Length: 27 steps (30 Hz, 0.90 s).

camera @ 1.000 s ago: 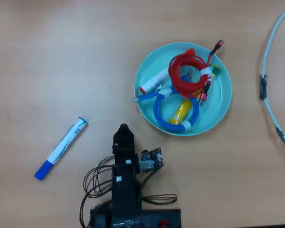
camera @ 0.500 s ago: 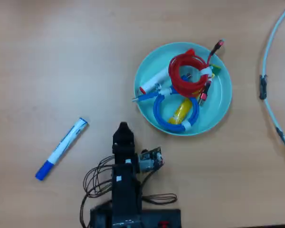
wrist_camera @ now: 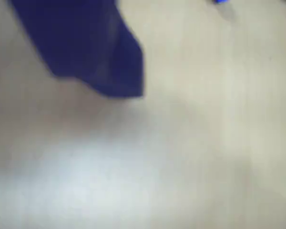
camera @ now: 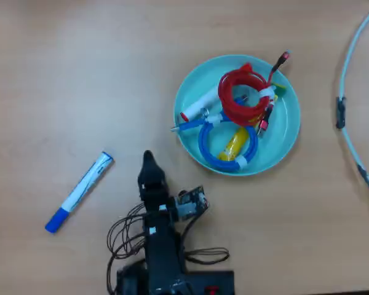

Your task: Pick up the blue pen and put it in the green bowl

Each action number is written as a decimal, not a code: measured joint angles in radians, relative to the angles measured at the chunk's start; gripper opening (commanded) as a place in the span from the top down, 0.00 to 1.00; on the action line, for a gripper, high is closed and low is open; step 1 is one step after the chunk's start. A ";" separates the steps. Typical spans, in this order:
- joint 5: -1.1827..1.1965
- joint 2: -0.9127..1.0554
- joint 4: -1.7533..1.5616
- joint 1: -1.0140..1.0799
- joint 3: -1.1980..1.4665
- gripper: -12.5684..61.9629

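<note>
The blue pen (camera: 80, 191), a white marker with a blue cap at its lower left end, lies slantwise on the wooden table at the left of the overhead view. Right of centre sits the green bowl (camera: 287, 142), holding coiled red and blue cables and other pens. My gripper (camera: 148, 158) points up the picture from the arm at the bottom, between pen and bowl, touching neither. Only one dark tip shows from above. The wrist view is blurred, with one dark blue finger (wrist_camera: 90, 52) over bare table.
A pale cable (camera: 350, 104) curves down the right edge of the overhead view. Loose dark wires (camera: 126, 230) loop around the arm's base at the bottom. A white marker with a red end (camera: 195, 107) lies in the bowl.
The arm has swung a little to the left and its tip has reached slightly further up the overhead view. Pen and bowl have not moved.
</note>
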 measured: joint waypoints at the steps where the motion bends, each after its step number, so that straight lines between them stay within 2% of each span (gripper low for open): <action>1: -0.035 0.000 0.025 -0.017 -0.028 0.05; 8: -0.202 0.000 0.433 -0.137 -0.225 0.05; 15: -0.241 0.000 0.810 -0.163 -0.399 0.06; 27: -0.318 0.000 1.042 -0.402 -0.635 0.05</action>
